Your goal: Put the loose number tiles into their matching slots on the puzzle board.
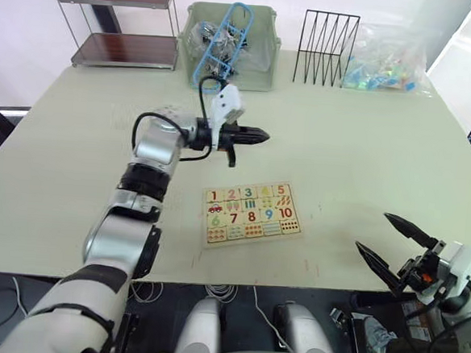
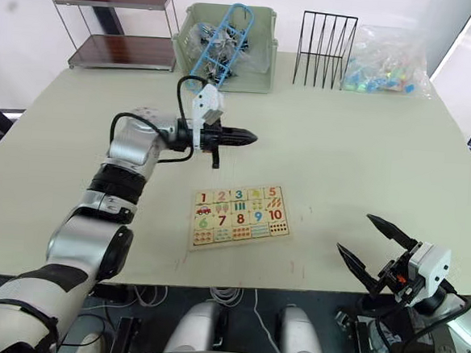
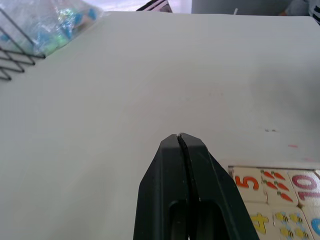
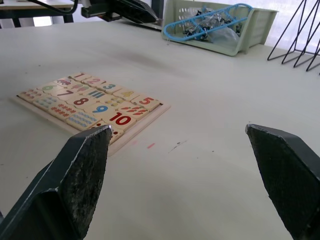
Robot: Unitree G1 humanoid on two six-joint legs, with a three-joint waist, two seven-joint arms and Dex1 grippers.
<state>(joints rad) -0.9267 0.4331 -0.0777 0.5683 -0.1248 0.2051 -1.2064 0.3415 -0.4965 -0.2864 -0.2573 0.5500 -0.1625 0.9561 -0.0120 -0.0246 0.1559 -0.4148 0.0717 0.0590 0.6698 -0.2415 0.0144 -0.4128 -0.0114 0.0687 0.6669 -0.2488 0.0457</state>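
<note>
On the desk [image 1: 366, 153], near its front edge, the puzzle board [image 1: 252, 215] lies with number tiles 1 to 5 [image 1: 247, 194] seated in its top row; left gripper [image 1: 262, 136] hovers beyond it, jaws closed and empty; right gripper [image 1: 385, 239] sits near right, jaws wide

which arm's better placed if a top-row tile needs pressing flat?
Left. Its end effector is shut and hovers just beyond the puzzle board, near the top row. The right end effector is open, off past the board's 10 corner.
</note>
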